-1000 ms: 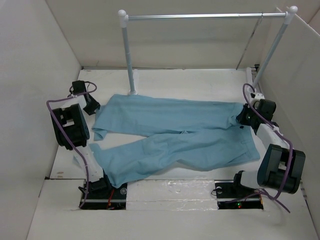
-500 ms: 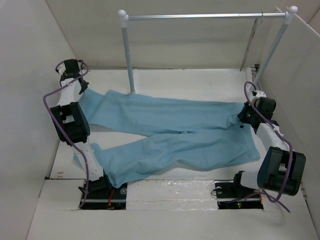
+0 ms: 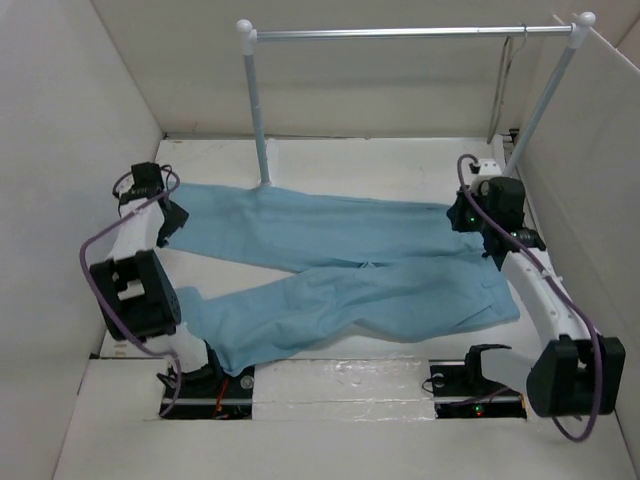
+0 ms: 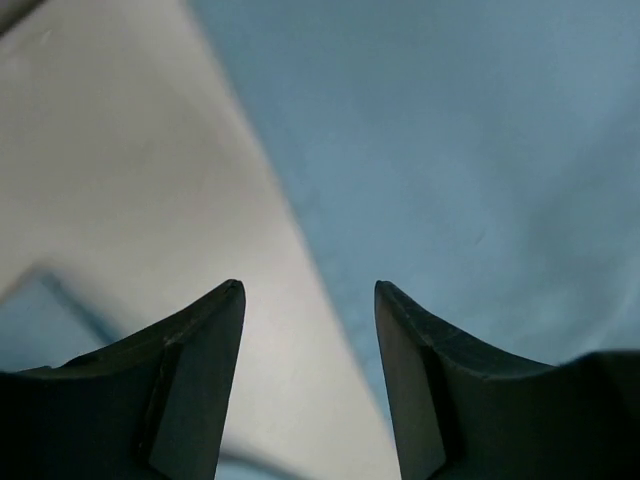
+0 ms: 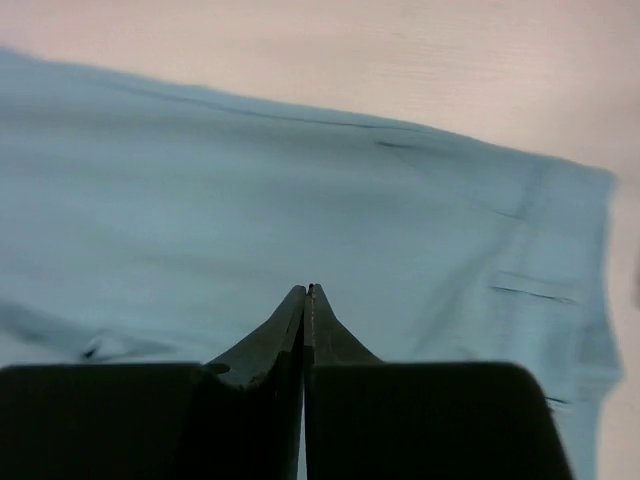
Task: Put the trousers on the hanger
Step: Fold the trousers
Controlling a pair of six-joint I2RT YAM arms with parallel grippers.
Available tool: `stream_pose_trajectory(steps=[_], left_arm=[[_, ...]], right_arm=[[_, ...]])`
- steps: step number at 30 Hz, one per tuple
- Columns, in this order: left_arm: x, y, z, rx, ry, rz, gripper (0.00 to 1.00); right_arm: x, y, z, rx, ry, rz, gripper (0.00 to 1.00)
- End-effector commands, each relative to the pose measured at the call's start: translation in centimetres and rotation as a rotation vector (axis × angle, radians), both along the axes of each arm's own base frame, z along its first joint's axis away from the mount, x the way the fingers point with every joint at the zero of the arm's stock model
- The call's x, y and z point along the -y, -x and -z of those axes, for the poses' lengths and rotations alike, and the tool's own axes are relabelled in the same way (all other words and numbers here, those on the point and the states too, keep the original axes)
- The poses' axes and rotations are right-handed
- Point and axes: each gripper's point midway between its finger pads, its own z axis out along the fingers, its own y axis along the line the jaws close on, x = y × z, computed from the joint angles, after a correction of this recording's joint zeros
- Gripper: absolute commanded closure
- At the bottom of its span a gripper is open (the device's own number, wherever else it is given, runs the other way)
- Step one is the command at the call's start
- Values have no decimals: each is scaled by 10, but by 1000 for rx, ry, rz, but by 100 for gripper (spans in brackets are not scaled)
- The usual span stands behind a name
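Observation:
The light blue trousers (image 3: 350, 265) lie flat on the table, legs to the left and waist to the right. My left gripper (image 3: 165, 218) is open and empty over the cuff end of the far leg. In the left wrist view its jaws (image 4: 310, 290) straddle the edge between the cloth (image 4: 450, 150) and the bare table. My right gripper (image 3: 470, 222) is shut and hovers over the waist end. In the right wrist view (image 5: 306, 290) nothing is between its jaws and the trousers (image 5: 300, 190) lie below. The thin dark hanger (image 3: 503, 80) hangs edge-on from the right end of the rail.
A white rail (image 3: 400, 33) on ball-topped posts (image 3: 258, 110) spans the back of the table. White walls close in the left, back and right sides. The near leg's cuff lies beside the left arm's base (image 3: 195, 375).
My left gripper pulled the far leg out to the back left, let go and came back over the cuff. The far leg now lies straighter. My right gripper moved back and left.

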Motion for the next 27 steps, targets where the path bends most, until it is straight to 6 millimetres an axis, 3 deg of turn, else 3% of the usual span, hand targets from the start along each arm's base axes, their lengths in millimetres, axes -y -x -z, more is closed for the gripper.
stream_pose_trajectory(steps=[1,2,3,5,6,8,9,10,12,13,18,21,27], left_arm=[[5,57,-30,86,11,-87,50],[7,76,-25,60,29,-111,50],[6,100,-21,50,30,-162,50],[-7,128,-20,31,23,-242,50],[-11,140,-19,37,11,-269,49],[-29,160,-14,26,5,-345,48],[-29,172,0,-8,33,-367,48],[-28,180,8,-26,72,-393,48],[-33,187,17,-79,93,-429,49],[-32,189,16,-97,105,-442,49],[-11,217,31,-161,282,-491,48],[7,236,49,-240,362,-533,48],[3,243,49,-283,344,-583,49]], right_arm=[[-57,30,-25,79,-16,-177,100],[-82,46,-10,58,-21,-260,100],[-94,56,-7,57,-28,-303,100],[-112,67,-14,111,-43,-368,100],[-126,79,-6,97,-49,-430,95],[-133,87,-4,87,-32,-473,83],[-138,89,-7,103,-10,-511,69],[-140,89,-11,115,2,-545,64],[-141,92,-12,94,25,-576,54],[-143,91,-21,113,49,-602,51],[-142,88,-19,54,119,-637,46],[-134,80,-17,41,118,-610,45],[-125,75,-16,42,105,-586,45]])
